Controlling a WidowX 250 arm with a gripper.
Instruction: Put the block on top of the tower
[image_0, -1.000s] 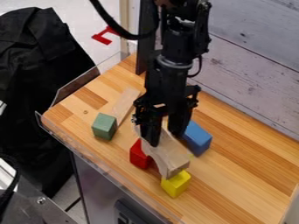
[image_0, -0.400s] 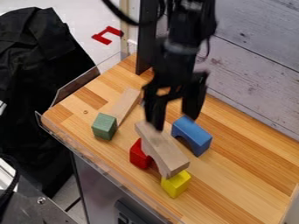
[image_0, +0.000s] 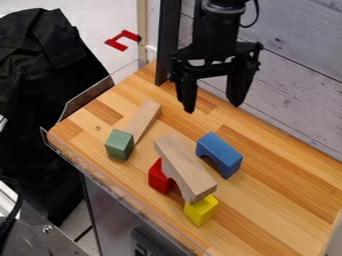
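Bridging the red block and the yellow block, the pale wooden arch, apparently the block meant for the tower, lies across their tops as the black gripper hangs well clear, its fingers spread and empty. Likely light, rigid and hard to damage, with smooth sides that could slip under a weak pinch, the arch would best be taken across its long sides near the middle, without jostling its supports

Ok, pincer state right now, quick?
Pincer: open, fingers spread wide, holding nothing, above the table beyond the wooden arch block.
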